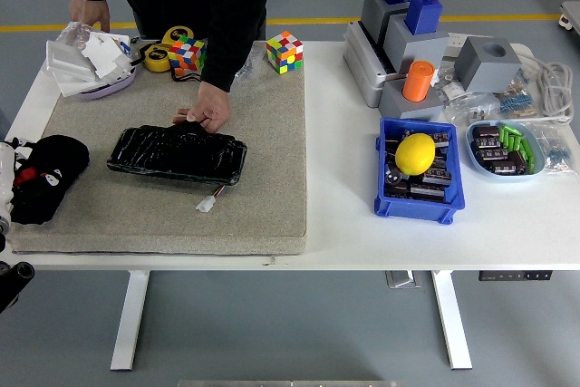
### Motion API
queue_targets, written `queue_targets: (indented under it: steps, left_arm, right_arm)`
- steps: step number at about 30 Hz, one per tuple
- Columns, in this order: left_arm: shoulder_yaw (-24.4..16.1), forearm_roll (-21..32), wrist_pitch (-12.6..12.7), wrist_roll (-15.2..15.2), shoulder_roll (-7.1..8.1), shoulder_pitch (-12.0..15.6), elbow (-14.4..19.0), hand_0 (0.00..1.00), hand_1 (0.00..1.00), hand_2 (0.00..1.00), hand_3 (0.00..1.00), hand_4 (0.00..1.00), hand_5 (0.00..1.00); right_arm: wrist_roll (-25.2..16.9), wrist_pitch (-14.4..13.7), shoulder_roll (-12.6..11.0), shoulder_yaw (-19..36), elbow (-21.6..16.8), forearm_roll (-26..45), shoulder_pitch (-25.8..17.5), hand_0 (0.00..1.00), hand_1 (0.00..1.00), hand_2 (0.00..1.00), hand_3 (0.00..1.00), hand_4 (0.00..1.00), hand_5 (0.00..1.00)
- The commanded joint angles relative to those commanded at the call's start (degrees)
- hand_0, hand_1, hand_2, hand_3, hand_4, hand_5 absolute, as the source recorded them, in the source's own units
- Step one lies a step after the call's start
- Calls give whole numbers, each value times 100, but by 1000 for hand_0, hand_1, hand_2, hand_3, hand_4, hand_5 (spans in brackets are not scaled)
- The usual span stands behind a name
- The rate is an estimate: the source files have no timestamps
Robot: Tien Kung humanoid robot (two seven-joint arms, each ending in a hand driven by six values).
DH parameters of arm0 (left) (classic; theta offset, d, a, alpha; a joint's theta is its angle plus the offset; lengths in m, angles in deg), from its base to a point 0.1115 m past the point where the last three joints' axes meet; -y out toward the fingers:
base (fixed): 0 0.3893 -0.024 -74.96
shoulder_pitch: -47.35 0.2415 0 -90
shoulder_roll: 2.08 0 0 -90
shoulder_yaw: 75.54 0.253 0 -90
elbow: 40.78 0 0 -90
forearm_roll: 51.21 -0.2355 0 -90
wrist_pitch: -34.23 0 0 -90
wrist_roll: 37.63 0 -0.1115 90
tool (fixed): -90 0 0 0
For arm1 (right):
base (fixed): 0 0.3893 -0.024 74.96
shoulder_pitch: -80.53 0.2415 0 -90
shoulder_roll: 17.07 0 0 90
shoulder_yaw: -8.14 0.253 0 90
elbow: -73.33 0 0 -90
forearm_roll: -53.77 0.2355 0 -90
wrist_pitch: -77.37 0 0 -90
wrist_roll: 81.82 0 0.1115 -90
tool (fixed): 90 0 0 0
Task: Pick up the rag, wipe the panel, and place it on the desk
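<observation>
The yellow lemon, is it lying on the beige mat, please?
No, the lemon sits in the blue bin, right of the mat.

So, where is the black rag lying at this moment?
In the head view, the black rag lies at the left end of the grey felt mat, left of the black wrapped panel that a person's hand steadies.

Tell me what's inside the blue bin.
In the blue bin a yellow lemon-like ball sits on top of dark, flat parts stacked in rows. What lies under the ball and at the bin's bottom is covered.
</observation>
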Motion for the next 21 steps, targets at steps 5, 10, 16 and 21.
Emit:
queue_targets:
  steps: [5,10,16,21]
  left_arm:
    - [-100,-116,-23,-58,59,27,234,170,88,219,627,580,131]
    - [-180,-245,-66,-160,126,55,529,169,87,218,628,581,121]
    - [-285,-482,-139,-367,220,87,1111,167,86,218,630,579,116]
    - [-307,-592,-138,-474,191,7,1520,165,83,218,631,577,113]
  right_arm:
    - [6,9,-5,-8,12,12,2,723,628,674,614,998,605]
    - [17,10,-17,-26,31,23,9,724,628,675,614,998,606]
    - [11,11,-14,-38,44,34,20,724,628,675,615,998,605]
    - [-1,22,-5,-39,58,48,25,724,628,675,614,998,606]
